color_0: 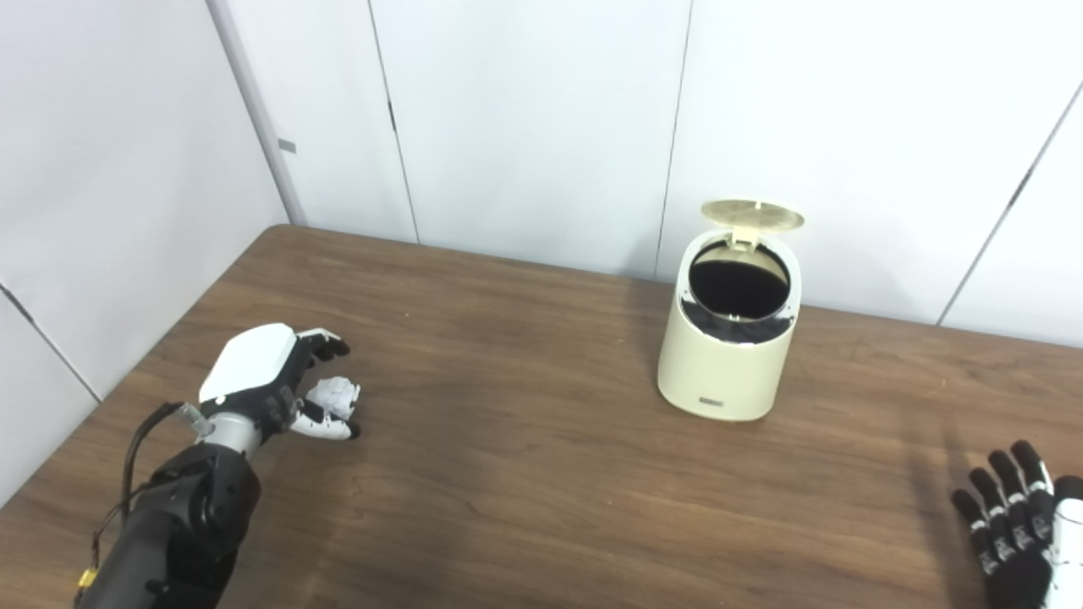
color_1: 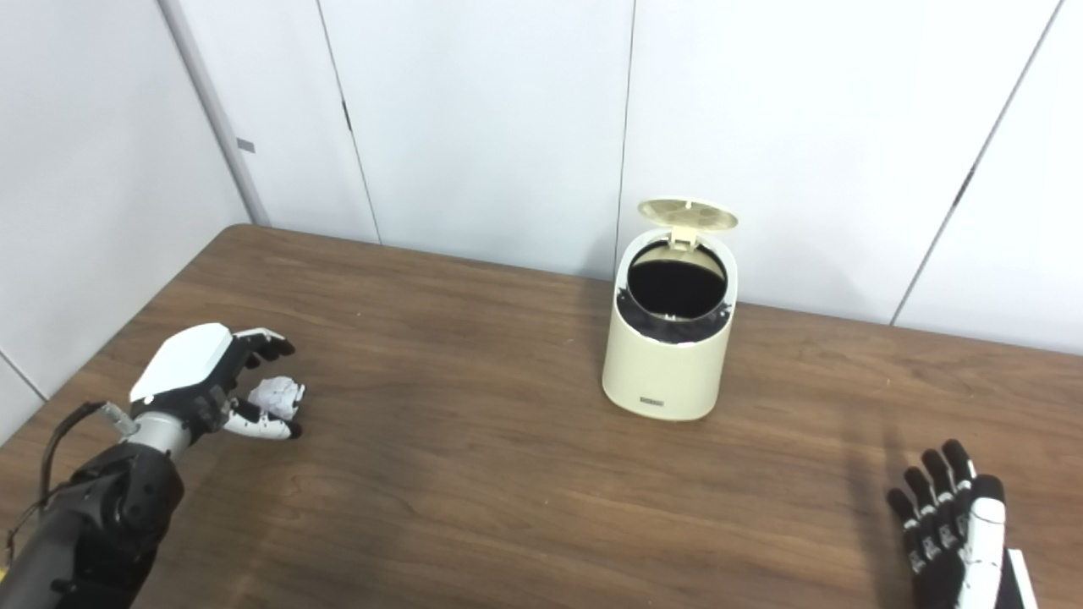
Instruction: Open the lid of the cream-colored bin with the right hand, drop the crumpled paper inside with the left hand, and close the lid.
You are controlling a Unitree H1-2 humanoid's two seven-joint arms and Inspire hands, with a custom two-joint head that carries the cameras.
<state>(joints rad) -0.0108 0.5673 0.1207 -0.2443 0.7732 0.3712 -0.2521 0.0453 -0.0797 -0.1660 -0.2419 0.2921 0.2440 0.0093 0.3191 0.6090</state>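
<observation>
The cream-colored bin stands upright at the back right of the wooden table. Its round lid is tipped up at the rear hinge, and the dark inside shows. At the left, the crumpled paper lies between the thumb and the curled fingers of my left hand. The thumb touches the paper, but a gap shows between it and the fingers. My right hand is open at the bottom right corner, fingers spread and empty, well away from the bin.
White wall panels run close behind the table's far edge, right behind the bin. Bare wood lies between the left hand and the bin. The table's left edge passes close to my left forearm.
</observation>
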